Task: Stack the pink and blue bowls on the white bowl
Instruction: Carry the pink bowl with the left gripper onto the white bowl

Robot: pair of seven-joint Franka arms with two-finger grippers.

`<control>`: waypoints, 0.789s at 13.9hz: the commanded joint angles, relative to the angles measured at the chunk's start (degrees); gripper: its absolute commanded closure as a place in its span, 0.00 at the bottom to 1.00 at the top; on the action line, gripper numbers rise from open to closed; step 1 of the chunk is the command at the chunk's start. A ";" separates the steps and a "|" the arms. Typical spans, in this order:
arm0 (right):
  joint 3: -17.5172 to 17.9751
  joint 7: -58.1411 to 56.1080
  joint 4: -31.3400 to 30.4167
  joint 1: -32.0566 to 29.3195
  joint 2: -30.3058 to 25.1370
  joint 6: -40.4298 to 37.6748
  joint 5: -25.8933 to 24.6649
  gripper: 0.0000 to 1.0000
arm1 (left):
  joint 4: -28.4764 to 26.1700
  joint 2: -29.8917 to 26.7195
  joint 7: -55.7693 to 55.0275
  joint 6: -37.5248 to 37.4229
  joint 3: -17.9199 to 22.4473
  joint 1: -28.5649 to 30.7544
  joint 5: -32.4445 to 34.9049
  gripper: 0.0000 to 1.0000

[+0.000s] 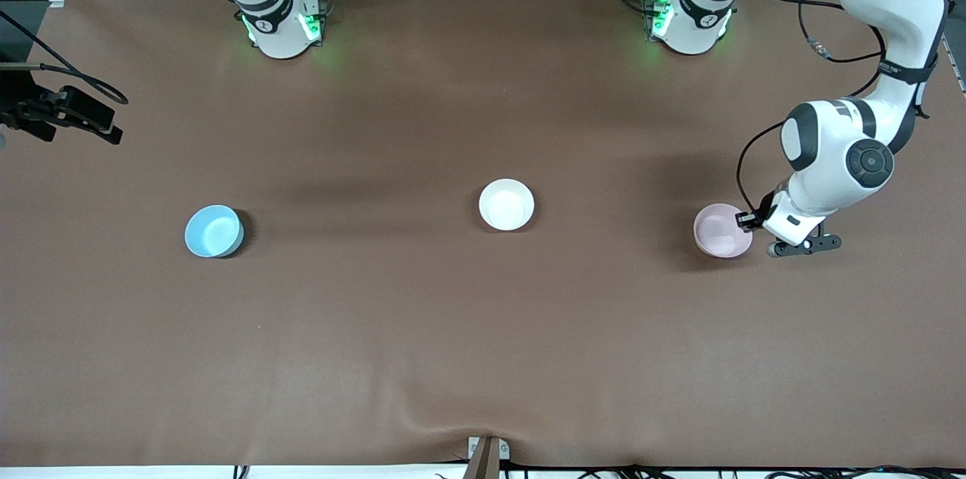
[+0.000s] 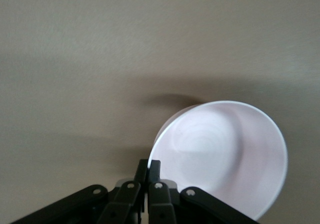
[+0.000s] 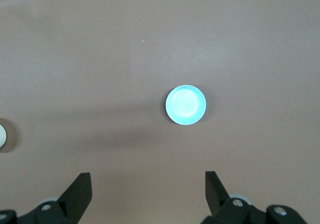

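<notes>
The pale pink bowl [image 1: 721, 231] is at the left arm's end of the table. My left gripper [image 1: 751, 221] is shut on its rim, one finger inside the bowl and one outside. The left wrist view shows the pink bowl [image 2: 225, 154] pinched at its edge by the left gripper [image 2: 149, 166]. The white bowl [image 1: 506, 204] sits mid-table. The blue bowl [image 1: 214, 231] rests toward the right arm's end. My right gripper [image 3: 148, 186] hangs open high over the table with the blue bowl [image 3: 185, 105] below it, and shows at the left edge of the front view.
My black right gripper [image 1: 68, 113] juts in over the table edge at the right arm's end. A small bracket [image 1: 487, 456] sits at the table's edge nearest the front camera. The brown mat [image 1: 483, 328] lies bare between the bowls.
</notes>
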 commanded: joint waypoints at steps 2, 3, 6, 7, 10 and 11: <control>0.89 -0.03 0.65 -1.15 0.11 -0.54 0.19 0.00 | -0.40 -6.17 -1.34 -4.76 -6.66 0.49 -3.38 1.00; 0.80 -0.03 0.65 -1.15 0.11 -0.54 0.19 0.00 | -0.14 -6.79 -2.92 -5.81 -8.77 0.49 -4.79 1.00; 0.80 -0.03 0.65 -1.24 0.11 -0.54 0.19 0.00 | 2.05 -7.58 -10.73 -9.85 -14.84 0.31 -5.16 1.00; 0.80 -0.11 0.57 -1.24 0.11 -0.54 0.19 0.00 | 2.84 -7.58 -13.97 -11.08 -17.03 0.31 -5.16 1.00; 0.80 -0.03 0.65 -1.24 0.11 -0.54 0.19 0.00 | 4.60 -6.89 -23.47 -11.45 -23.54 -0.13 -5.16 1.00; 0.80 -0.03 0.65 -1.33 0.20 -0.54 0.19 0.00 | 5.30 -6.36 -25.94 -11.45 -25.30 -0.48 -5.16 1.00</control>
